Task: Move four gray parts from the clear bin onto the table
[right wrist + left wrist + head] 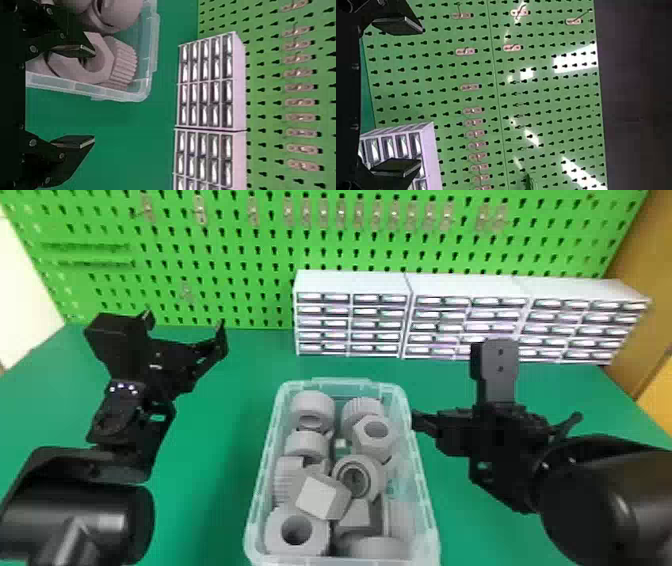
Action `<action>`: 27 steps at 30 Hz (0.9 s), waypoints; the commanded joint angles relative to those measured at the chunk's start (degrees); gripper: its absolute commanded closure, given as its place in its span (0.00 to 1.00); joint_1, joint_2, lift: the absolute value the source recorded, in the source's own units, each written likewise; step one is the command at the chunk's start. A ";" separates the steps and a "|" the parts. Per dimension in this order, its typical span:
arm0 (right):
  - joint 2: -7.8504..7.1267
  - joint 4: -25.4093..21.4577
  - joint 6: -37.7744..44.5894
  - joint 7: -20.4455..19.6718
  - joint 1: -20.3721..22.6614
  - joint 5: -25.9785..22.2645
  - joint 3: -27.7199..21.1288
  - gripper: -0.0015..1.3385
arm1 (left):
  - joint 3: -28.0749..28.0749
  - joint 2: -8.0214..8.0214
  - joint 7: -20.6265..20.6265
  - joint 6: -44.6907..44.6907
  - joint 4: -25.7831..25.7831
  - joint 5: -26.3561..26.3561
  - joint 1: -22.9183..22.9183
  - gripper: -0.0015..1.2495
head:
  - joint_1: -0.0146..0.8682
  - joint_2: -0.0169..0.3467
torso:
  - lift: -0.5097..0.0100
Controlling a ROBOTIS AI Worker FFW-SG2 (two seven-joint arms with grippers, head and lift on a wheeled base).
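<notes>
The clear plastic bin [341, 382], a rectangular box with a rolled rim, stands on the matt green table [215, 490] between both arms, presumably so that either can reach it. All gray parts in sight lie inside, so the transfer appears to be at its start.

The right gripper [94, 95], black with flat fingers, is beside the bin's right wall, its fingers partly apart and empty — a likely ready position for the first pick. The left gripper [420, 96] is above the table to the left, fingers also apart and empty, probably to leave the bin accessible.

Parts are dull and matt. The gray hexagonal-headed part [367, 446] has a round bore and tilts against its neighbours; the gray ribbed hollow part [319, 537] lies at the near left. Ribs should aid grip; tilted facets may slip. Open the approach from above, clear of the rim.
</notes>
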 commanded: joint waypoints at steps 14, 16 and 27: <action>-0.25 -0.37 9.50 -5.11 -1.74 -5.20 -1.39 0.37 | -0.35 0.00 0.00 0.36 0.00 0.12 -0.09 0.09 | 0.78 0.14 | 0.89; -0.25 -0.19 9.50 -5.11 -1.92 -5.37 -1.39 0.37 | -0.35 0.00 0.00 0.36 0.00 0.12 -0.09 0.09 | 0.78 0.14 | 0.89; -0.43 0.33 10.65 -5.11 -2.71 -5.64 -0.60 0.37 | -0.44 0.00 0.00 0.36 0.00 0.12 -0.17 0.09 | 0.78 0.14 | 0.89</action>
